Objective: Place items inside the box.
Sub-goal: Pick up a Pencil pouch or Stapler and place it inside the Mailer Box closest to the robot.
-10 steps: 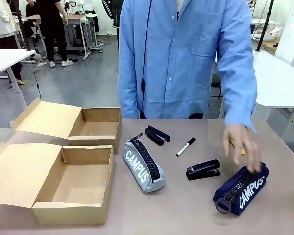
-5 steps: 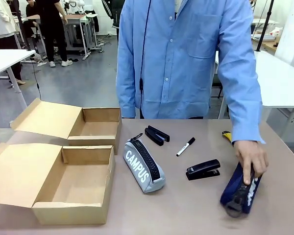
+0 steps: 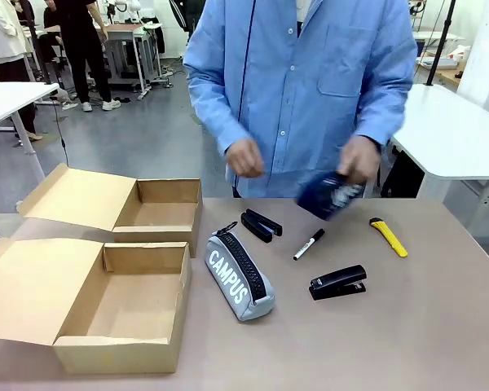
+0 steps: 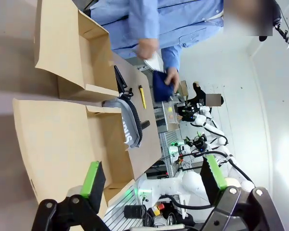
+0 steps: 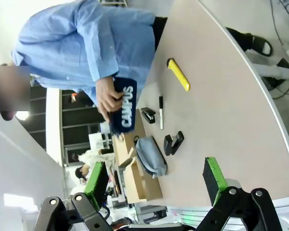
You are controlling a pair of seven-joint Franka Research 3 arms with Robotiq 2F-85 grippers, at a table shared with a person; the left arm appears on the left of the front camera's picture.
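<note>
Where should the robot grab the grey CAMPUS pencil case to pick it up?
Probably across the middle of the grey pencil case, coming straight down from above. It lies lengthwise on the table, long and narrow with the zip on top, so a finger fits down each long side. Gripped mid-length it should hang level; the small zip pull at its far end looks too flimsy.

The worktop [image 3: 440, 326] spans the lower part of the frame as a matt grey-brown surface. Behind it, in the upper left, you see a smooth grey floor [image 3: 138, 134], evenly lit. The left white table [image 3: 0, 96] stands at the left edge on thin legs. The right white table [image 3: 464, 134] stands at the right edge. Farther back, in the upper left, a bench [image 3: 134, 32] with metal legs stands on the floor. A black pole [image 3: 442, 37] rises in the upper right corner.
</note>
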